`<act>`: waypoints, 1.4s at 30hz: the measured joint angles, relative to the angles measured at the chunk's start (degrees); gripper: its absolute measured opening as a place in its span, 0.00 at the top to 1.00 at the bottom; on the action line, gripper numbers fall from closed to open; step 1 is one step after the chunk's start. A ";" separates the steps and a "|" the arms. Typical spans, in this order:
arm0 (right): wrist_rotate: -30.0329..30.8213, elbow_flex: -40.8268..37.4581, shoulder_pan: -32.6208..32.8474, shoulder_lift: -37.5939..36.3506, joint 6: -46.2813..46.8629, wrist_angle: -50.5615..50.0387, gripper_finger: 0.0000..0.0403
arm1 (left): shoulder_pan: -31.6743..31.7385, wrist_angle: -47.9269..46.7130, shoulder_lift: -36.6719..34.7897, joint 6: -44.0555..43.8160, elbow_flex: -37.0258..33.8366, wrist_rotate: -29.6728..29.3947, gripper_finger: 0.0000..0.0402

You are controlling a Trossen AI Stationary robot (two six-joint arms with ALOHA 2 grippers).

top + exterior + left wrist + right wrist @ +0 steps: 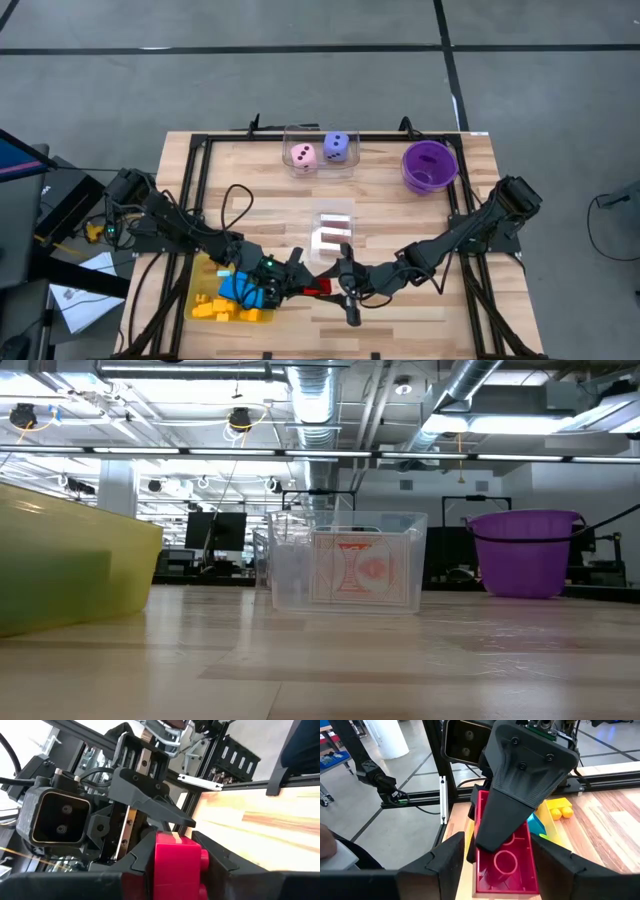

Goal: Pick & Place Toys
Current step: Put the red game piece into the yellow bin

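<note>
A: So where is the red brick (505, 855) at this moment?

B: Up off the desk (400, 215) near its front edge, between the two arms. The left gripper (502, 832) has its jaws pressed on the brick's sides. In the right wrist view the brick shows its hollow underside, with round tubes.

A: And the right gripper (172, 827)?

B: It faces the left one, right at the brick. Its jaws stand either side of the brick with a gap showing, so they're parted and not gripping.

A: What lies around them?

B: Just beside the left gripper sits the yellow tray (205, 290), holding yellow bricks (235, 312) and a blue piece (238, 288). Behind, mid-desk, a clear box (334, 233) holds playing cards (363, 570). At the far edge another clear box (320, 150) holds a pink die (303, 156) and a purple die (338, 147), with the purple bowl (429, 166) off to the right.
</note>
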 joint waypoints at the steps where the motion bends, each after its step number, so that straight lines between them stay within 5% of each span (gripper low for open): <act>1: 0.10 0.00 0.06 -0.12 0.00 -0.10 0.50 | -0.13 0.03 0.00 0.00 0.02 -0.65 0.76; 20: 2.68 0.07 4.53 -6.90 -3.59 -8.17 0.45 | -2.13 -3.39 0.09 -4.10 -0.04 -7.35 0.77; 31: 16.56 -0.02 10.36 -13.73 -7.39 -17.80 0.45 | -6.53 -8.61 -0.56 -11.19 -0.02 -22.58 0.77; 42: 22.37 -0.02 11.33 -16.87 -14.05 -21.30 0.45 | -14.89 -19.86 -7.10 -31.41 0.01 -39.08 0.77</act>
